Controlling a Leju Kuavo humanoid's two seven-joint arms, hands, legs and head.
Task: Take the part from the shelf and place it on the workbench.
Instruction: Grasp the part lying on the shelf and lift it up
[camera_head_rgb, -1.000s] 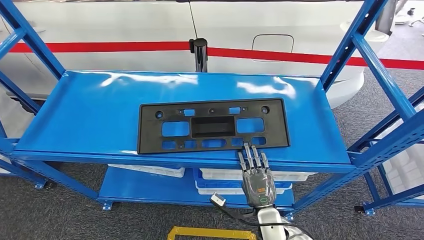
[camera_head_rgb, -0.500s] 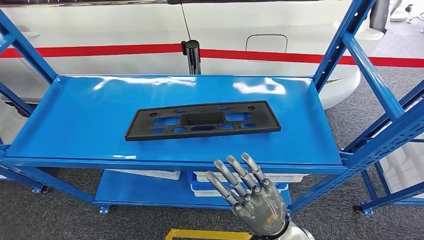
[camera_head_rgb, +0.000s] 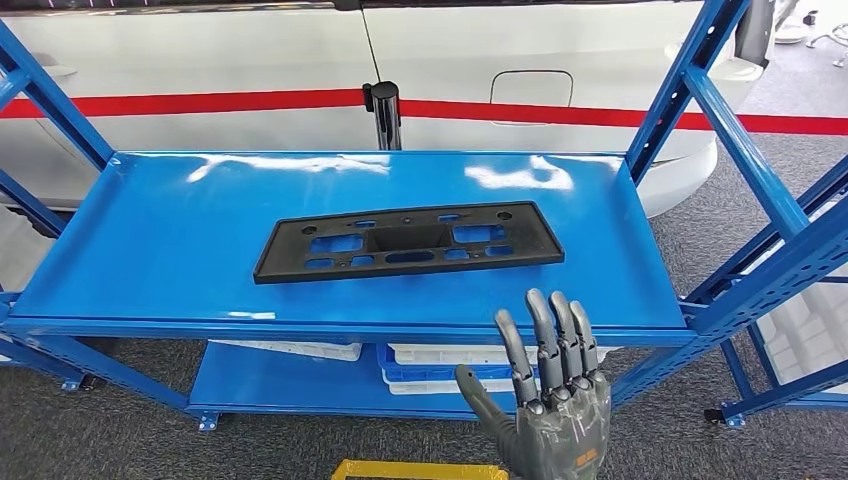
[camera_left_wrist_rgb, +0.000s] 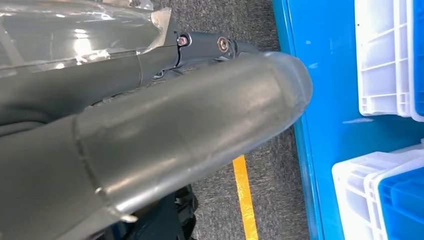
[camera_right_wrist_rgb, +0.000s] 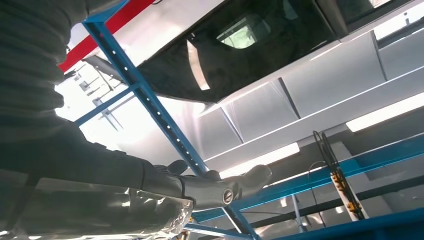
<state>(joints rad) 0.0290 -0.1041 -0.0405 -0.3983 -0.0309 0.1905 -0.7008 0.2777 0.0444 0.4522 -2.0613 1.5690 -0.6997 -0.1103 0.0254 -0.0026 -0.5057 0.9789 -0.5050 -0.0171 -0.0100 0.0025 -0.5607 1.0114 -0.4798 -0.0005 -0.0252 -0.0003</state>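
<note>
The right hand (camera_right_wrist_rgb: 100, 180) is seen entering from nine o'clock, its dark fingers (camera_right_wrist_rgb: 250, 177) extended with nothing held, while a perforated blue shelf post (camera_right_wrist_rgb: 150, 102) is crossed from ten toward six o'clock before a white car (camera_right_wrist_rgb: 280, 65) with dark glass toward twelve.

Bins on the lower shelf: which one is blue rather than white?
The blue bin in the middle of the lower shelf, wedged among the white bins, below the black part and nearest the right hand.
</note>
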